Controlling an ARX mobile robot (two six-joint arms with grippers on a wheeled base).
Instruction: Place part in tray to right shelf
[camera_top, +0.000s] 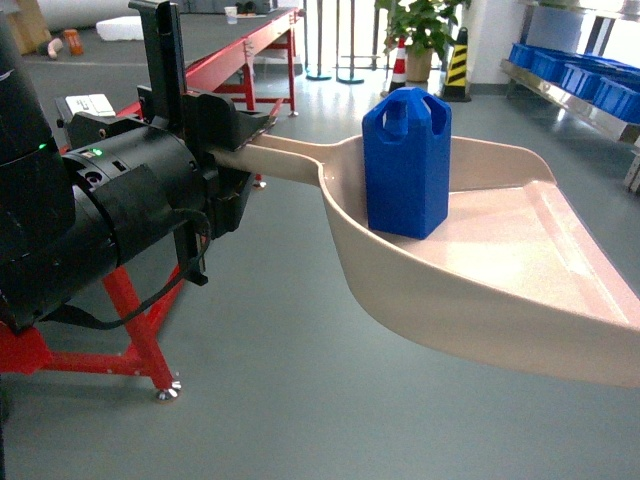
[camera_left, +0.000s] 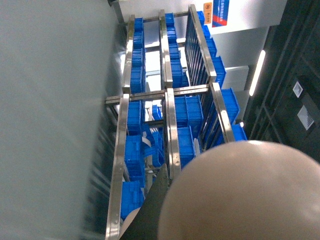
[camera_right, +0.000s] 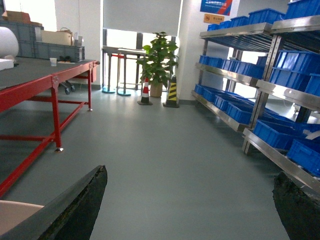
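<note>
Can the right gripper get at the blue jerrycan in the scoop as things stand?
Probably yes. The jerrycan stands upright and uncovered in the scoop, handle cut-out on top. The right gripper is open and empty, facing the aisle, so it would need to swing over.

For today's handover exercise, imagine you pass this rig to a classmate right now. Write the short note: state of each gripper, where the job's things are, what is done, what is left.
Left gripper: shut on the tray handle, holding the tray level in the air above the floor.
Right gripper: open, holding nothing; its fingers frame bare floor.
The part stands upright inside the tray, near the handle end.
The right shelf with its blue crates is off to the right, not yet reached.
Done: part is in the tray, tray is lifted.
Left: carry the tray to the shelf and put the part there.
</note>
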